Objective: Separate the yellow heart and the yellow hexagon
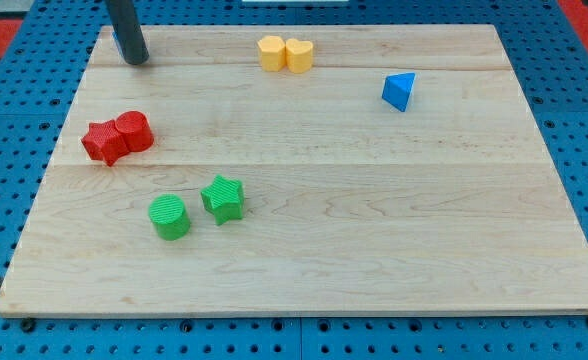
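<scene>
The yellow hexagon (271,52) and the yellow heart (299,54) sit side by side and touching near the top middle of the wooden board (374,200), the hexagon on the left. My tip (136,60) rests on the board at the top left, well to the left of the yellow pair and right at a blue block mostly hidden behind the tip.
A red star (103,142) and a red cylinder (134,131) touch at the left. A green cylinder (170,217) and a green star (223,198) lie lower left. A blue triangular block (399,91) sits at the upper right. Blue pegboard (4,150) surrounds the board.
</scene>
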### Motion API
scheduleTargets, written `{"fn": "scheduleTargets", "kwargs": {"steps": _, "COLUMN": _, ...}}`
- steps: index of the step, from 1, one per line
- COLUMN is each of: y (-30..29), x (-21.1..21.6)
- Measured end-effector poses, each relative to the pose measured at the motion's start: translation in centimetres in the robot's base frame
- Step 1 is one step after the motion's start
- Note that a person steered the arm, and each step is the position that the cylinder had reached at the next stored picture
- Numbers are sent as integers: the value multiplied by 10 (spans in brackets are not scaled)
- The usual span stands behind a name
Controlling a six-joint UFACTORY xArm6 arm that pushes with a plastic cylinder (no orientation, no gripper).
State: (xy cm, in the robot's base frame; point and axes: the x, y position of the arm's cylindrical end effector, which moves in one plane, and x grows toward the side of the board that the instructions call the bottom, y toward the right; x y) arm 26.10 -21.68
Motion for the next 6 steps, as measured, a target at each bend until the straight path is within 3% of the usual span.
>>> {"fn": "scheduleTargets", "kwargs": {"steps": 1, "y": 29, "x": -15}}
{"fn": "scheduleTargets", "kwargs": {"steps": 2, "y": 114, "x": -27}}
{"fn": "scheduleTargets", "kwargs": {"steps": 3, "y": 158, "x": -45}}
{"fn": "scheduleTargets", "kwargs": {"steps": 4, "y": 174, "x": -63}}
{"fn": "scheduleTargets", "kwargs": {"steps": 6, "y": 235, "x": 33}}
